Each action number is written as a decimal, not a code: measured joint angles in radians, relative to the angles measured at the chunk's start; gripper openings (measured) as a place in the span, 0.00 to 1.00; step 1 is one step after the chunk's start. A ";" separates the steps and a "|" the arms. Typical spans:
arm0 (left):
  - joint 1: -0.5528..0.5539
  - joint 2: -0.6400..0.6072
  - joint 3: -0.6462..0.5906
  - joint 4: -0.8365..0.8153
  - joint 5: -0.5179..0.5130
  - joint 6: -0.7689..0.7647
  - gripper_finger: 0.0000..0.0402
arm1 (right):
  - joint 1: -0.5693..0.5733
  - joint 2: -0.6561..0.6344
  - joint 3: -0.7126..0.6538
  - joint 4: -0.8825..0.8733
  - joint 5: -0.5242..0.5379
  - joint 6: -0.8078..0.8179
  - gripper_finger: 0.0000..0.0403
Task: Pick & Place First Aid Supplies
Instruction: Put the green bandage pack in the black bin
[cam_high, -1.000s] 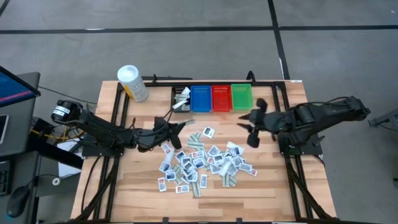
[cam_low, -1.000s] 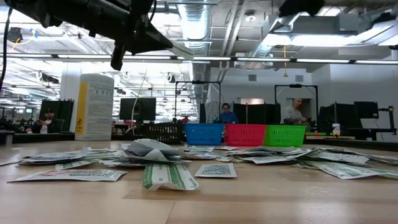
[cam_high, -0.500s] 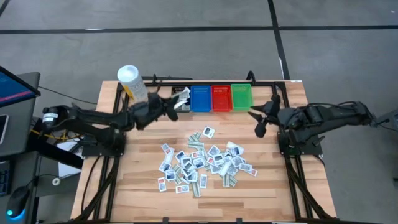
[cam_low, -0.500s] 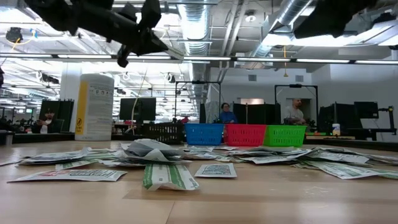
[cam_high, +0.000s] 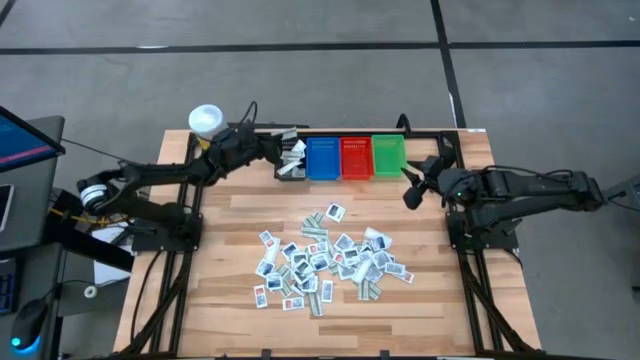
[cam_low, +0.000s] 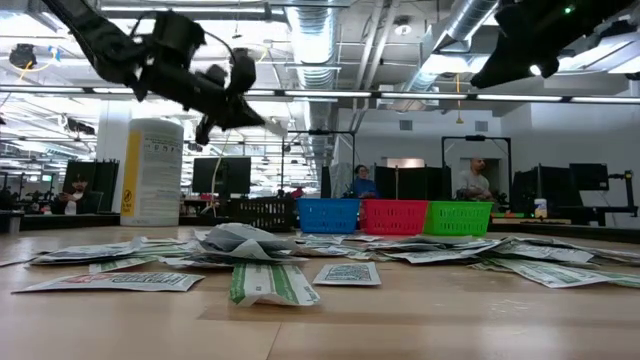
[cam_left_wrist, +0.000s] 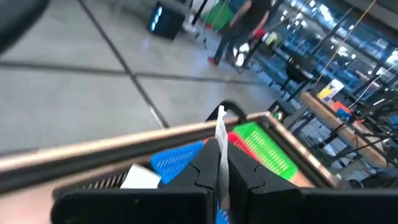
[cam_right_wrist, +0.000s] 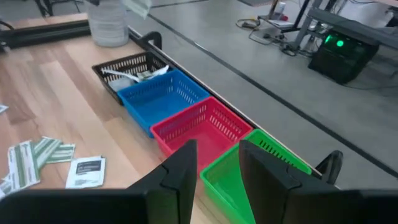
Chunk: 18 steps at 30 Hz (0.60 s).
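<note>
The first aid packets lie in a loose flat pile on the table's middle, seen edge-on in the low view. My left gripper hovers by the black bin at the far edge, shut on one white packet. A few packets lie inside that bin. My right gripper hangs open in the air near the green bin, touching nothing. My left gripper pinches one white packet between its two fingers. The packet stands edge-on between them, and its free end sticks out past the fingertips. It is lifted clear of the table, just beside the black bin.
Blue and red bins stand between the black and green ones along the far edge. A white tub with a yellow label stands at the far left corner, close behind my left arm. Bare wood lies left and right of the pile.
My left gripper has moved from the pile's left side and swung toward the far edge, carrying the packet to the black bin. My right gripper has drawn back from the pile toward the table's right and far side, by the green bin.
</note>
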 joint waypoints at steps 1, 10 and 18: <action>0.014 0.021 0.000 0.002 0.022 -0.011 0.02 | -0.005 0.000 0.000 0.002 0.000 0.000 0.28; 0.058 0.187 0.000 0.010 0.108 -0.054 0.02 | -0.043 0.000 0.000 0.010 0.000 0.000 0.28; 0.057 0.222 0.000 0.030 0.108 -0.052 0.02 | -0.048 0.000 0.000 0.010 -0.001 0.000 0.28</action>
